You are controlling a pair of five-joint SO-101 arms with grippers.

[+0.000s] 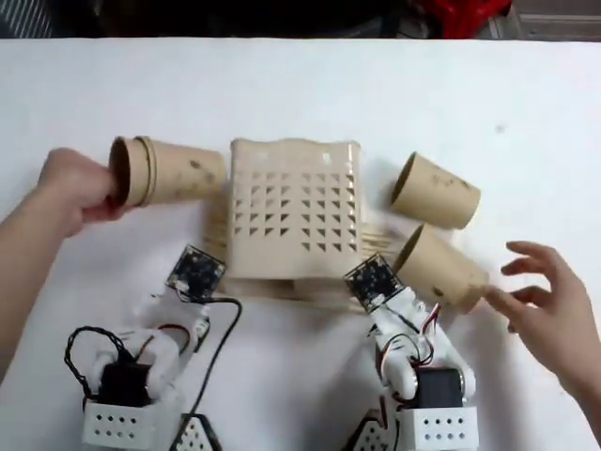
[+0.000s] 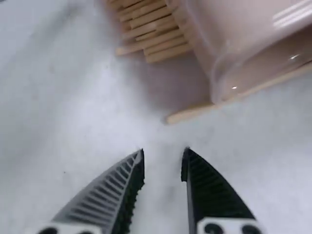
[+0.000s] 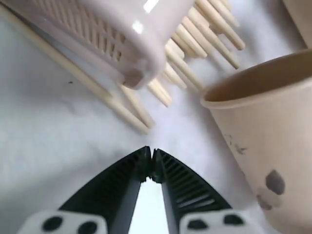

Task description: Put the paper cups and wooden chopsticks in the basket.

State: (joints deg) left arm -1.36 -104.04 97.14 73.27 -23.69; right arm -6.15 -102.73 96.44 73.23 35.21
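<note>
- Far left: a person's hand (image 1: 70,193) is holding nested paper cups (image 1: 169,171), which are lying just beside the basket (image 1: 294,211).
- Left gripper (image 2: 163,153) is hovering slightly parted and empty, near wooden chopsticks (image 2: 151,31) pinned under the basket.
- Right gripper (image 3: 151,153) is sitting closed and empty beside the near right cup (image 1: 439,270); a 2nd cup (image 1: 435,191) is lying beyond it.
- Judgement: open wide first, pinch the rim, then lift clear of the basket wall.

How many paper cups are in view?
At least 4. Nested cups lie left of the basket, held by a person's hand; two lie right of the basket, one behind the other.
</note>
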